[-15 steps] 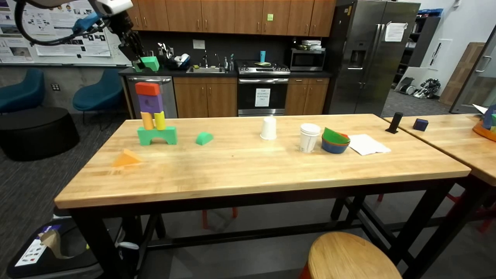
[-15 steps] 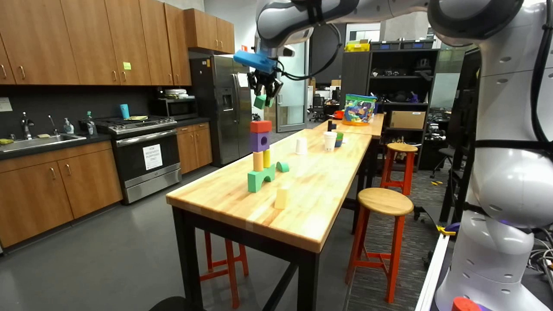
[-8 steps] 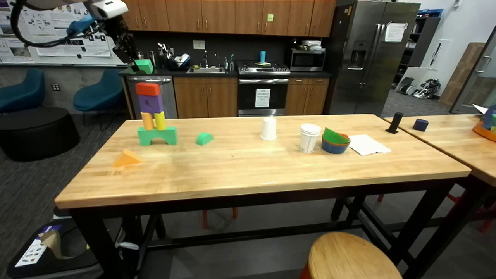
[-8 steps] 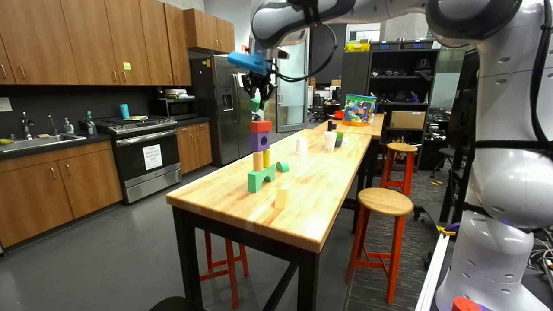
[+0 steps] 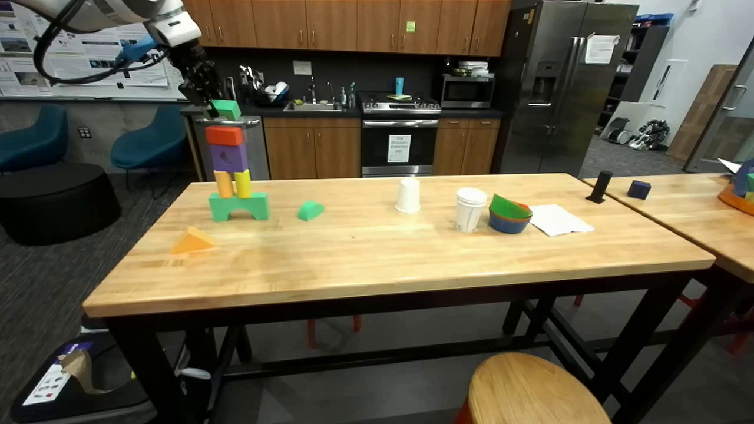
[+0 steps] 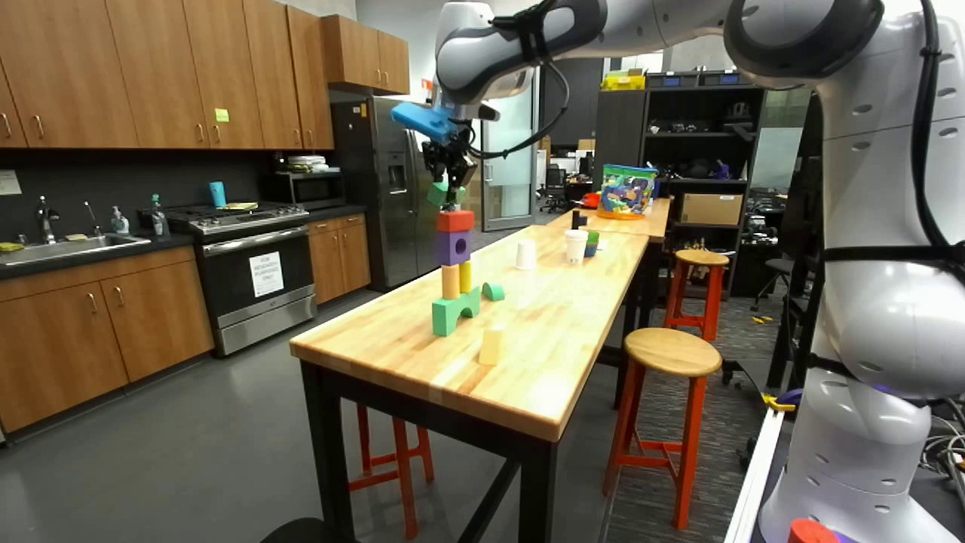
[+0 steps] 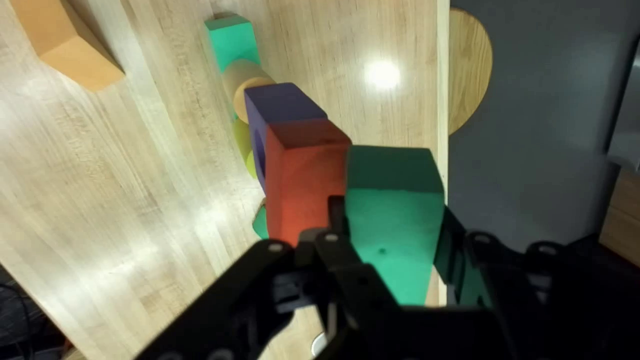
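Both exterior views show my claw [image 6: 448, 193] clamped around a green block [image 5: 227, 110] — a sign [image 5: 399, 148] reads "FOR RESEARCH PURPOSES ONLY."

This is a kitchen inside a lab. It has brown wooden cupboards [image 5: 353, 23], a shiny metal sink [image 6: 113, 243], a tall dark steel fridge [image 5: 556, 94] and a black and silver stove [image 5: 376, 144]. The white paper sign [image 5: 399, 148] on the stove says "for research purposes only". A big white robot arm [image 6: 889, 294] stands here too.
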Controlling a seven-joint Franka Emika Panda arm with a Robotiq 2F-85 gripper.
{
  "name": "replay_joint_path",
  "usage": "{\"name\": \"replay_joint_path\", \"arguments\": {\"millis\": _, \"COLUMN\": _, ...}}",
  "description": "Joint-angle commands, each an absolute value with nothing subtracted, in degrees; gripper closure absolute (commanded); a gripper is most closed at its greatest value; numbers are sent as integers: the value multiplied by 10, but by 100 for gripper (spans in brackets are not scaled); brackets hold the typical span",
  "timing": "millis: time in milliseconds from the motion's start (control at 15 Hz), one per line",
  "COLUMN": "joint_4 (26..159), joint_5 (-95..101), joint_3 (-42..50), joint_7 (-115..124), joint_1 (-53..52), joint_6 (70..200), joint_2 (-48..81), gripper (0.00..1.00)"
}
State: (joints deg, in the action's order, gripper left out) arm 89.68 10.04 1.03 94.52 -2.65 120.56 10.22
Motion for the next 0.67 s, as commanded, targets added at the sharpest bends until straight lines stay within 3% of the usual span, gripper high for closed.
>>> {"name": "replay_joint_path", "arguments": {"millis": 0, "joint_4": 867, "joint_5": 117, "joint_3": 20, "joint_7": 970, "joint_1": -32, "joint_6": 1179, "joint_2": 102, "gripper": 84}}
{"name": "replay_joint_path", "arguments": {"millis": 600, "joint_4": 737, "joint_5": 121, "joint_3": 2, "joint_7": 865, "joint_1": -46, "joint_6": 1019, "joint_2": 132, "gripper": 84}}
